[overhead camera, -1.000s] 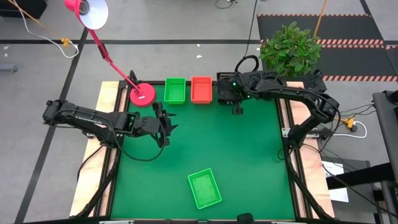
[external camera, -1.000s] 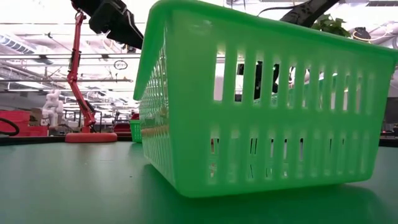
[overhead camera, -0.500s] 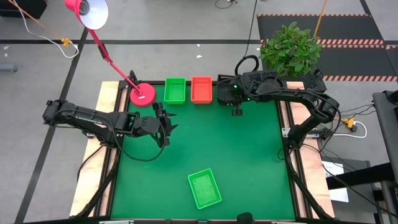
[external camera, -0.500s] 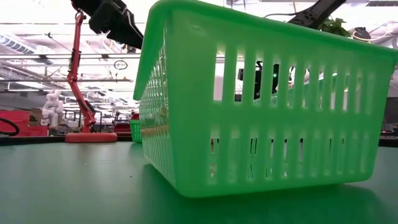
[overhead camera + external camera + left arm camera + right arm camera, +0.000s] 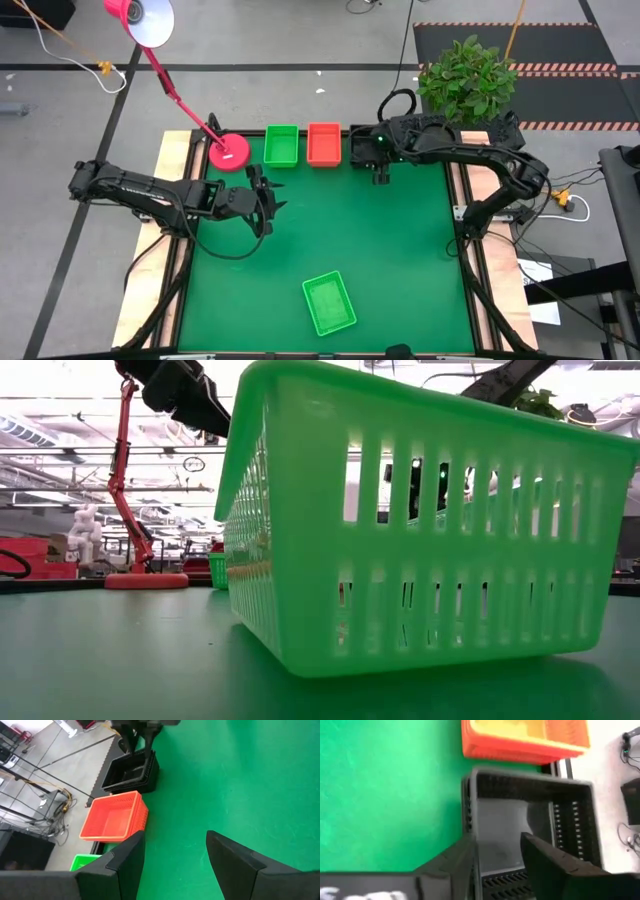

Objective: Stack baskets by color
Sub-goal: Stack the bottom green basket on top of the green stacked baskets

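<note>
A black basket stack (image 5: 131, 770) stands at the table's far edge, next to an orange-red basket (image 5: 324, 143) and a green basket (image 5: 281, 146), all resting on their bottoms. My right gripper (image 5: 495, 860) hangs open over the black basket (image 5: 535, 815), its fingers on either side of one wall. A loose green basket (image 5: 329, 303) sits on its bottom near the front edge and fills the low view (image 5: 430, 530). My left gripper (image 5: 264, 200) waits open above the mat at the left, with nothing between its fingers (image 5: 175, 860). My right gripper stands open astride one wall (image 5: 470, 810) of the top black basket, one finger (image 5: 550, 865) over the inside and one (image 5: 455, 865) outside, slanting down from the table's right. Whether either finger touches the wall I cannot tell. The basket rests in the stack.
A pink lamp base (image 5: 230, 153) with its red stem stands left of the far green basket. A potted plant (image 5: 466, 78) stands beyond the far right corner. The green mat (image 5: 380, 250) between the far row and the loose green basket lies bare.
My right hand has tipped a little over the black baskets at the far edge. Its fingers have parted, and nothing else has moved.
</note>
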You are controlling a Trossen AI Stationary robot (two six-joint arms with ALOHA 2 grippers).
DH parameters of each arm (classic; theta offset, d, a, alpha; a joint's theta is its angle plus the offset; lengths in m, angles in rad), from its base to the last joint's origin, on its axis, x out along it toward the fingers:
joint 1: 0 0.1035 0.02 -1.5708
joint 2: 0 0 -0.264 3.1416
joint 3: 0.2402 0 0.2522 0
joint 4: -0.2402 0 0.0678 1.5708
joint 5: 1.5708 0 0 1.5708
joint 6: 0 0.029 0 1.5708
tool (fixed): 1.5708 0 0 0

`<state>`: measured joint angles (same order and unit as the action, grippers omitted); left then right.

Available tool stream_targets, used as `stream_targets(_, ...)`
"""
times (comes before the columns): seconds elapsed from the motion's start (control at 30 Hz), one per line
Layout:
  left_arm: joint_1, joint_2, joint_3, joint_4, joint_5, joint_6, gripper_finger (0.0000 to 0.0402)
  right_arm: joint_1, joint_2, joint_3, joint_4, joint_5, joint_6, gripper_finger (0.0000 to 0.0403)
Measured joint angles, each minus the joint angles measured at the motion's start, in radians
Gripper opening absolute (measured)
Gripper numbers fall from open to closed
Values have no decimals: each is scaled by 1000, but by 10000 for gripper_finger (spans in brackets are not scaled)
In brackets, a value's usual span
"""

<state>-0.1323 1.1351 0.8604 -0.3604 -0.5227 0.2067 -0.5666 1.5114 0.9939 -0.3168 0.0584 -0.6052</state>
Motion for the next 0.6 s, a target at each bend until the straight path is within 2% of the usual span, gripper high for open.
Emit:
stream_targets(0.13,0,0,0,27,1,-25,214,38,-73,0,-22,-1,88,191)
stream_targets(0.3,-12,0,0,89,33,-34,214,127,-192,0,-110,-3,268,203)
stream_targets(0.43,-43,16,8,130,2,-23,214,244,-275,0,-200,-7,480,200)
stream_targets(0.6,-77,124,112,75,-7,-84,214,437,-348,-33,-208,4,637,198)
